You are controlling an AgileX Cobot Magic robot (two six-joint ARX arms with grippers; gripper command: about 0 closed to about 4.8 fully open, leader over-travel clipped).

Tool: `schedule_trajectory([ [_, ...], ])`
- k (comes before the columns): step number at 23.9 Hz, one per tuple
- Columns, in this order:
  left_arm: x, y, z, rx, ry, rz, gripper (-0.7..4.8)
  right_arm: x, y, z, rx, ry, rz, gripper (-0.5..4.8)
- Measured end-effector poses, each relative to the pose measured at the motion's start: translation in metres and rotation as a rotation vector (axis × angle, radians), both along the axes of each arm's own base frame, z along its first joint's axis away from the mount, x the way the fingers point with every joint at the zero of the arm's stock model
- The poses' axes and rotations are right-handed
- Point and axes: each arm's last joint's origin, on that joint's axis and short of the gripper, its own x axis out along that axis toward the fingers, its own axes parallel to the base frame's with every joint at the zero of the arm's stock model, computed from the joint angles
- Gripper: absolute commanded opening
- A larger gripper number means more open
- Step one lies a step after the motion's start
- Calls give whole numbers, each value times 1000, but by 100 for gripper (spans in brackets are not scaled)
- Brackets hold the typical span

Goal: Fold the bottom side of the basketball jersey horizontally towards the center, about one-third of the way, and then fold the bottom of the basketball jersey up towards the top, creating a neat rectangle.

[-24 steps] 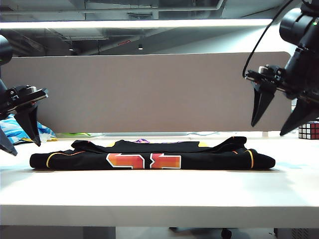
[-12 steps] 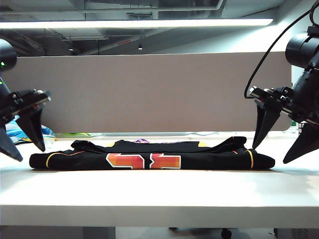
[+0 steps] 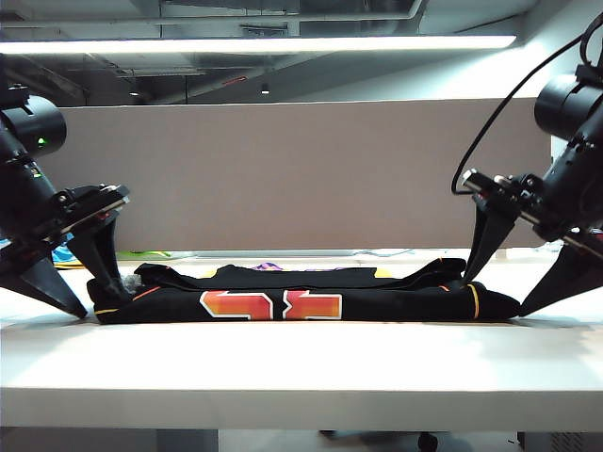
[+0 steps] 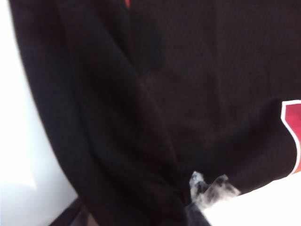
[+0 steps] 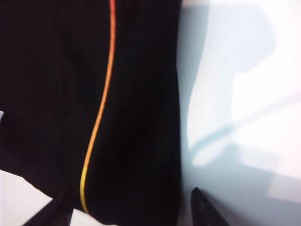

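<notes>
Black basketball jersey lies flat on the white table, long axis running side to side btwn both arms. Left gripper straddles its left end, right gripper its right end, jaws wide apart, nothing held yet. Each arm sits equally near its own end, so prob. a paired pinch of the near edge w/ a lift toward the far side.
</notes>
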Motion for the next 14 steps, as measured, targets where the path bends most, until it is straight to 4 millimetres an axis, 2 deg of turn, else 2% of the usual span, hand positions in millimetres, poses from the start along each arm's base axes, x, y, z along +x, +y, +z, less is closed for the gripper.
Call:
schedule_trajectory([
  [7,0,0,0,-2,-1,-1,247,1,5,-3,27,5,18,337],
  [9,0,0,0,-3,-2,-1,247,1,8,-3,43,7,21,322],
  [11,0,0,0,-3,-2,-1,247,2,10,-3,47,0,21,250],
  [13,0,0,0,-4,-3,-1,235,3,10,-3,48,-9,22,117],
  [14,1,0,0,-4,-6,-1,218,3,10,-3,48,-10,22,77],
])
